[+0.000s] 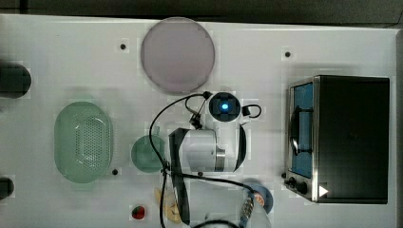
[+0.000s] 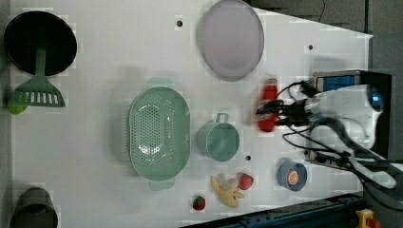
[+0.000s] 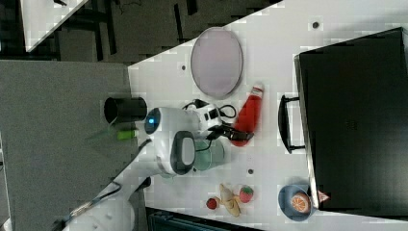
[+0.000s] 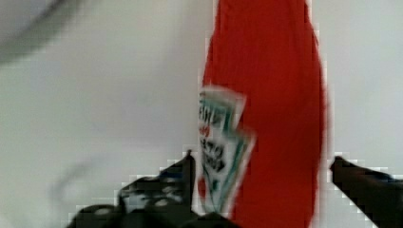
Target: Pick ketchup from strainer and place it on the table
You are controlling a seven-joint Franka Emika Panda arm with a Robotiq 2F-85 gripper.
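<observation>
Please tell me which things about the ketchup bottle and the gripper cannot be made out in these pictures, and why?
- Top view: the ketchup is hidden under the arm's white body.
- Wrist view: the ketchup is cut off by the picture's edges, so its cap is out of frame; the label is too blurred to read.
- Left view: whether the gripper touches the bottle cannot be told; both are blurred there.
- Right view: the strainer is hidden behind the arm.

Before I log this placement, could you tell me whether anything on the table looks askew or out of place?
The ketchup lies flat on its side on the table, between the grey plate and the oven, rather than standing upright. The strainer is empty. Nothing looks spilled or damaged.
</observation>
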